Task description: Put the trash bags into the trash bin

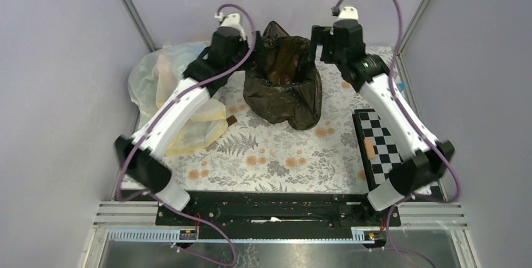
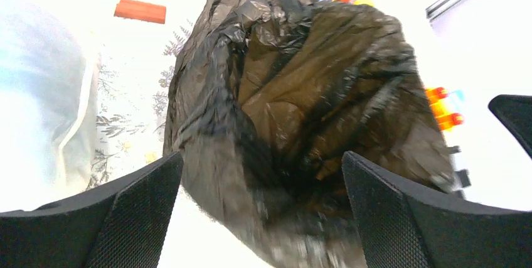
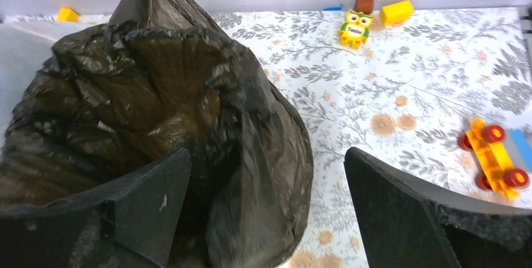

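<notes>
I find the black bag point(image 1: 282, 83) standing mouth-up at the back middle of the table point(image 1: 276, 155), between both hands. Left hand point(image 2: 261, 174): released, fingers spread wide, bag film between them, ungripped. Right hand point(image 3: 266, 158): likewise released. A whitish bag point(image 1: 157, 76) lies to the left.

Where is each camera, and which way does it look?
Top external: above and behind the arms, looking down on the table and black bag; left arm and right arm show whole.
Left wrist: on the left arm, facing the bag close up; the open left gripper and its fingers show, and a tip of the right gripper.
Right wrist: on the right arm, facing the bag and an owl toy; only the open right gripper and its fingers show.
Shared: all three see the bag, the wrists from opposite sides.
</notes>
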Motion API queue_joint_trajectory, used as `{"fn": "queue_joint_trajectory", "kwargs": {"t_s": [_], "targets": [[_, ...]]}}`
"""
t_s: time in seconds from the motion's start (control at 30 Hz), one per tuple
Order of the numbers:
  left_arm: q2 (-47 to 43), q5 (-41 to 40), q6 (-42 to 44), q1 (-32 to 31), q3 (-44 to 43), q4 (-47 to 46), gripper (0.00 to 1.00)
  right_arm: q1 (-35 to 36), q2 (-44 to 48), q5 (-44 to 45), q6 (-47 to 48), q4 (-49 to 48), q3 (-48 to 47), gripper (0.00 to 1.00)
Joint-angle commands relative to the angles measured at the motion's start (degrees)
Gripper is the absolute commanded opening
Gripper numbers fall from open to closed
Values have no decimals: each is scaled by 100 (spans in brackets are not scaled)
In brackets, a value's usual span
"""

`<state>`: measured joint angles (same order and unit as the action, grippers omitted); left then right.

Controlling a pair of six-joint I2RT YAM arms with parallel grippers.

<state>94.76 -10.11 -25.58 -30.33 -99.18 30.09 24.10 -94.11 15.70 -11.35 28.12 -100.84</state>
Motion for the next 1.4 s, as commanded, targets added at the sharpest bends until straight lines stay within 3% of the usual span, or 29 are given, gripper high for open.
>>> {"fn": "queue_joint_trajectory", "kwargs": {"t_s": [0.0,0.13,0.23,0.43,0.67,0.83,0.93,1.03,1.2,1.37], "targets": [[-1743,-524,-386,-119,1166,-848,99,16,1731,533,63,-1474,1583,100],[-3202,-844,-713,-161,3508,-1932,99,14,3055,1132,102,-2663,3483,100],[-4074,-832,-783,-167,4640,-2372,99,16,4160,1471,19,-3400,4799,100],[-4957,-387,-707,-167,6157,-2883,99,13,5963,1454,378,-3838,6842,100],[-4706,-599,-282,-165,7035,-3712,99,16,7326,600,745,-4441,8638,100],[-4377,-385,667,-94,7622,-4910,99,16,7140,1200,290,-4949,9136,100],[-4343,32,604,341,7877,-5563,99,-42,6656,1316,383,-5344,9200,100],[-4036,71,639,714,7801,-5620,99,-243,6054,1242,580,-5693,9097,100],[-3743,-670,1082,867,7848,-5895,99,-1137,5427,59,714,-6779,9474,99],[-3154,-586,1363,1322,7786,-6343,99,-2080,4161,-506,795,-7481,9402,100]]}}
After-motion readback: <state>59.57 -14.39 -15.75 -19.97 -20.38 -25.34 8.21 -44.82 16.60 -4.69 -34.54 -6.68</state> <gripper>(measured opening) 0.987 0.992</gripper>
